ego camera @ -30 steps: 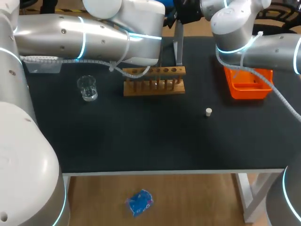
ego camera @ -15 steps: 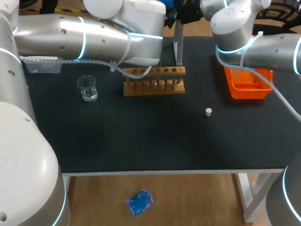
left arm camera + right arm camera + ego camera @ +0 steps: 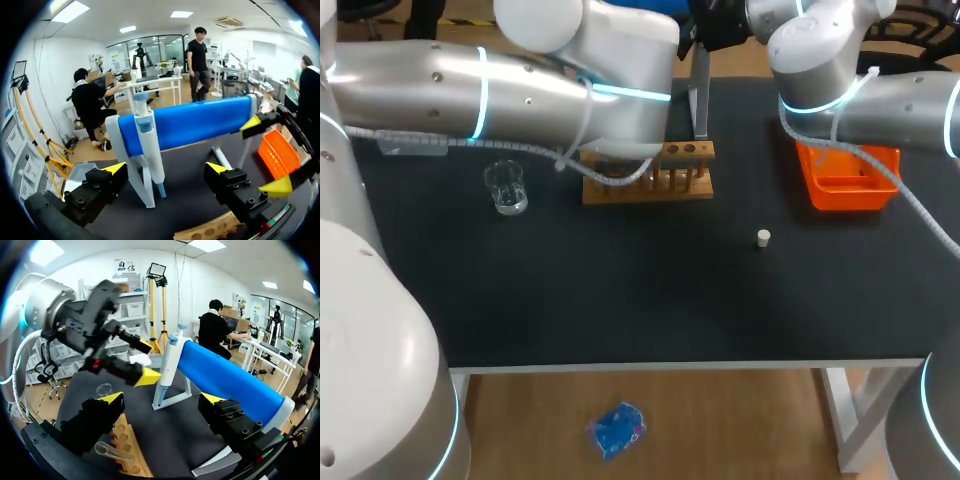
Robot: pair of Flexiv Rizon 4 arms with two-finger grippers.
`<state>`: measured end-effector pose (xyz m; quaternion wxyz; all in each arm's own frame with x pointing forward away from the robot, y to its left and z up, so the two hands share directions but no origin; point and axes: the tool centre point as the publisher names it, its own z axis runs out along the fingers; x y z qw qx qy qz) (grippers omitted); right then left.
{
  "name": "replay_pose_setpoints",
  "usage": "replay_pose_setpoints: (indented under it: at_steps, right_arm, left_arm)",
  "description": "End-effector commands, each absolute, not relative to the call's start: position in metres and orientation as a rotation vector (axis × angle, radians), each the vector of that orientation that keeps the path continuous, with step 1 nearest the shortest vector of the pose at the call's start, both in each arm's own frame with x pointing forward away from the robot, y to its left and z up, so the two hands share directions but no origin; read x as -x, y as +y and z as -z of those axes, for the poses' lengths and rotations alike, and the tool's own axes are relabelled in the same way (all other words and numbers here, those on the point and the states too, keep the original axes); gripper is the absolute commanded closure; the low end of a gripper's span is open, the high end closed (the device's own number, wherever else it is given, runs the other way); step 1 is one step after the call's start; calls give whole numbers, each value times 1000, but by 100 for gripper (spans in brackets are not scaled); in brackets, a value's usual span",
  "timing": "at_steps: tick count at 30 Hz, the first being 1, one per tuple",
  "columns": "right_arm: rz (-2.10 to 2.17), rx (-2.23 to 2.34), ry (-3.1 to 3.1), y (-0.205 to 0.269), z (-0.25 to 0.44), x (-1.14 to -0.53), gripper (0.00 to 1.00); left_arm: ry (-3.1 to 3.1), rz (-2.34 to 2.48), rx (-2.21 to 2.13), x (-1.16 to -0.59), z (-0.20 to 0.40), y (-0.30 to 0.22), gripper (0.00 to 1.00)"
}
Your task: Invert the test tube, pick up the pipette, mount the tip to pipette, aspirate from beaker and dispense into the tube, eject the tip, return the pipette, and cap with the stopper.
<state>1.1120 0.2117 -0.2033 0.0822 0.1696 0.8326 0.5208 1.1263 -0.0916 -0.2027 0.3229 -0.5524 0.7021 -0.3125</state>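
My left gripper [image 3: 166,170] is open with nothing between its fingers. Ahead of it, the white and blue pipette [image 3: 147,145] hangs on its stand under a blue bar [image 3: 195,122]. My right gripper [image 3: 162,400] is open too and faces the same pipette [image 3: 167,365] from the other side. A clear test tube [image 3: 111,451] sits mouth up in the wooden rack [image 3: 127,452] under the right gripper. In the head view my left arm [image 3: 570,90] covers the rack's [image 3: 665,172] left end. The beaker [image 3: 506,187] stands to the left of the rack. The white stopper [image 3: 764,237] lies on the mat.
An orange tray [image 3: 845,180] sits at the table's right, below my right arm [image 3: 840,90]. The pipette stand [image 3: 700,95] rises just behind the rack. Both grippers hang close together at the stand. The black mat [image 3: 620,290] runs forward to the table's front edge.
My left gripper has opened wide. The left arm's wrist has shifted forward and right, and now covers the rack's left end. The right arm has not moved.
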Motion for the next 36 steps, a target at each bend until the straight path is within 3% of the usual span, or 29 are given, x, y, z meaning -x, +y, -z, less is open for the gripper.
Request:
replay_pose_setpoints:
  at_steps: [1,25,36]
  right_arm:
    - [-1581,-496,2479,205,196,-1108,0]
    - [-1679,-237,2481,110,171,-980,0]
    - [-1679,-237,2481,110,171,-980,0]
  left_arm:
    - [1943,925,1318,-1079,193,-79,0]
    - [2729,1288,194,-967,188,-136,0]
    - [2752,1240,152,-967,189,-144,0]
